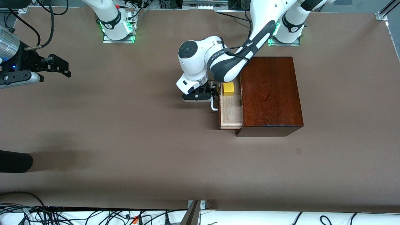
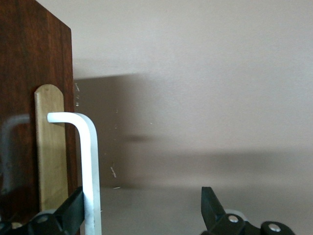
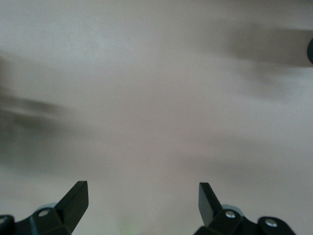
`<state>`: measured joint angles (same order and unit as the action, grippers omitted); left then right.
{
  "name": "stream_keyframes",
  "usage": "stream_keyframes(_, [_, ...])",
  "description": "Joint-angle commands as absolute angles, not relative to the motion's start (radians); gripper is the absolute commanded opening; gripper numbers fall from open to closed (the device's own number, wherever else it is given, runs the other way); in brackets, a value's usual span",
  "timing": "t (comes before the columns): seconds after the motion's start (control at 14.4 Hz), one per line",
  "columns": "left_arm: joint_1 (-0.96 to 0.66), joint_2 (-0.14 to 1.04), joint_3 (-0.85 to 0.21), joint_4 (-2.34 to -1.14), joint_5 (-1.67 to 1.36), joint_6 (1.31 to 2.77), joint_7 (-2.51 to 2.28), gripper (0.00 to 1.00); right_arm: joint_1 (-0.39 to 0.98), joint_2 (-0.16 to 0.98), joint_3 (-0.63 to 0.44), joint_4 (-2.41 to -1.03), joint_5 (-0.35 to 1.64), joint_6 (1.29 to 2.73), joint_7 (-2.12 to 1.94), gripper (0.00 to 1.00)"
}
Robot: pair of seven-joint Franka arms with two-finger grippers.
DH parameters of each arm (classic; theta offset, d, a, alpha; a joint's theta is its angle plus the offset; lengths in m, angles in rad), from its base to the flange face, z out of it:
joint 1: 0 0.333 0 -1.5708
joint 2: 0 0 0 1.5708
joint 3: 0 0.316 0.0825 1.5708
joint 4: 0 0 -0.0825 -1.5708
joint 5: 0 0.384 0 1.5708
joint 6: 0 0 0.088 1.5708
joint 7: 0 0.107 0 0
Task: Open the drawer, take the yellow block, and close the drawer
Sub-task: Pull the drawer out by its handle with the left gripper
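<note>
The dark reddish-brown wooden box (image 1: 270, 93) stands toward the left arm's end of the table. Its drawer (image 1: 231, 114) is pulled partly out, showing a pale wood floor. The yellow block (image 1: 228, 89) sits inside the drawer at the end farther from the front camera. My left gripper (image 1: 214, 91) is at the white U-shaped handle (image 1: 213, 105). In the left wrist view the handle (image 2: 91, 166) runs beside one finger (image 2: 73, 208), and the left gripper (image 2: 142, 210) is open. My right gripper (image 1: 61, 66) waits open over bare table at the right arm's end, and the right wrist view shows the gripper (image 3: 142, 200) with nothing between its fingers.
A dark rounded object (image 1: 14, 161) juts in at the table's edge at the right arm's end, nearer the front camera. Cables (image 1: 62, 215) and a metal bracket (image 1: 193, 212) line the table's nearest edge. Brown tabletop (image 1: 125, 140) stretches between the box and the right gripper.
</note>
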<state>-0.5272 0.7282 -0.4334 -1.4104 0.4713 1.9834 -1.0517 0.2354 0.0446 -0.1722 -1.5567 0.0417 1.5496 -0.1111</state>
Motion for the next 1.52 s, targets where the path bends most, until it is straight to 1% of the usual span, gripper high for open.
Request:
stream_keyframes(0.0, [-0.58, 0.782, -0.443, -1.309, 0.449, 1.994, -1.078, 1.0, 0.225, 0.048, -0.167, -1.545, 0.046, 1.537, -0.107, 1.0])
stream_keyframes(0.35, [-0.6, 0.782, -0.443, -1.298, 0.449, 1.996, -1.098, 1.0, 0.225, 0.048, -0.167, -1.545, 0.048, 1.537, -0.107, 1.0])
stream_keyframes(0.62, [-0.56, 0.752, -0.446, -1.298, 0.449, 1.987, -1.083, 1.0, 0.225, 0.048, -0.167, -1.545, 0.046, 1.537, -0.107, 1.0])
stream_keyframes(0.97, [-0.555, 0.741, -0.452, -1.295, 0.439, 1.979, -1.083, 1.0, 0.222, 0.048, -0.167, -1.545, 0.048, 1.537, -0.107, 1.0])
stream_keyframes(1.11, [-0.546, 0.689, -0.454, -1.295, 0.401, 1.941, -1.078, 1.0, 0.222, 0.048, -0.167, -1.545, 0.048, 1.537, -0.107, 1.0])
stream_keyframes(1.25, [-0.499, 0.608, -0.454, -1.302, 0.324, 1.904, -1.01, 1.0, 0.222, 0.048, -0.167, -1.545, 0.046, 1.537, -0.107, 1.0])
stream_keyframes(1.45, [-0.39, 0.47, -0.454, -1.316, 0.21, 1.78, -0.904, 1.0, 0.222, 0.048, -0.167, -1.545, 0.048, 1.537, -0.107, 1.0])
